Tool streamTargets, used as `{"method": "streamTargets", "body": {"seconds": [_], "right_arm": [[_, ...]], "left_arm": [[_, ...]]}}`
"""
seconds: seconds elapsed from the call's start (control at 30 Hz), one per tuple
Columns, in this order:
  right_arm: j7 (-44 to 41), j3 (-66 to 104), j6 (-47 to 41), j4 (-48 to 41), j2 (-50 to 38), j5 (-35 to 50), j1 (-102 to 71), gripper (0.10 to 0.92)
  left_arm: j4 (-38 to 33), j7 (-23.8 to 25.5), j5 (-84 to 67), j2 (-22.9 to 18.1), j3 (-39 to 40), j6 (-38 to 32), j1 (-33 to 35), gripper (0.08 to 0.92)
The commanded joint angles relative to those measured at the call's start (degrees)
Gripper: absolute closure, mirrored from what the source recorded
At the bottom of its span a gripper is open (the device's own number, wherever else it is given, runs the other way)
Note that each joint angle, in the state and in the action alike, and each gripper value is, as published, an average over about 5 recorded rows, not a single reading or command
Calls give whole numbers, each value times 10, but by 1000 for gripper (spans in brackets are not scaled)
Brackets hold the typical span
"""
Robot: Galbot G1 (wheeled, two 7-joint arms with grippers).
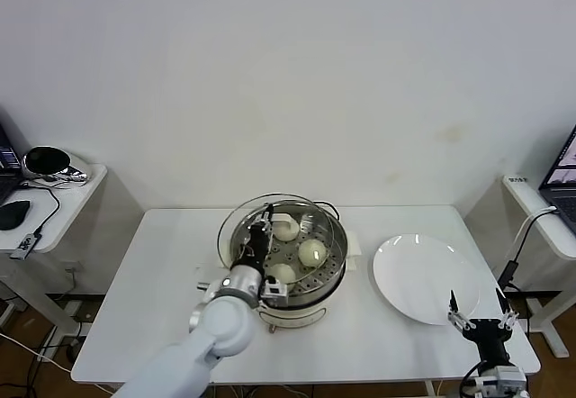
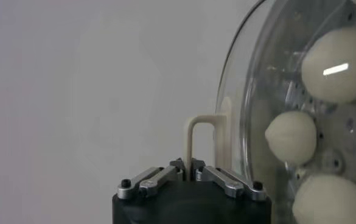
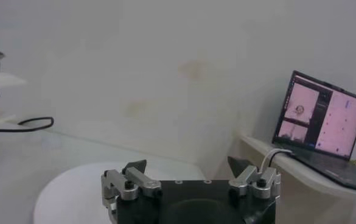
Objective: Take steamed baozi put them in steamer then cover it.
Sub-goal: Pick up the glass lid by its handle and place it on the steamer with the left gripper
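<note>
The steamer, a shiny steel pot on a white base, stands mid-table. Four cream-white baozi lie on its perforated tray. The cover, a clear glass lid with a metal rim, hangs tilted just over the pot. My left gripper is shut on its white handle. In the left wrist view the glass stands edge-on and baozi show through it. My right gripper waits open and empty at the table's front right corner, its fingertips wide apart.
A flat white plate lies right of the steamer, just ahead of the right gripper. A side table on the left holds a chrome object and a mouse. A laptop sits on a stand to the right.
</note>
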Motion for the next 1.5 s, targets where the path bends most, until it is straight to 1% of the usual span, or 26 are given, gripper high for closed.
{"method": "streamTargets", "body": {"seconds": [0.03,0.7,1.33,1.5], "right_arm": [[0,-4,1,-2,1,-6,2,203],[-1,-11,-1,-7,1,-2,3,203],[-2,-16,-1,-7,2,-5,3,203],[-2,-17,-1,-8,2,-5,3,203]], "left_arm": [[37,9,36,-32,31,8,-21,853],[48,13,39,-42,35,5,-17,853],[33,22,34,-34,31,2,-13,853],[35,18,40,-38,31,-1,-7,853]]}}
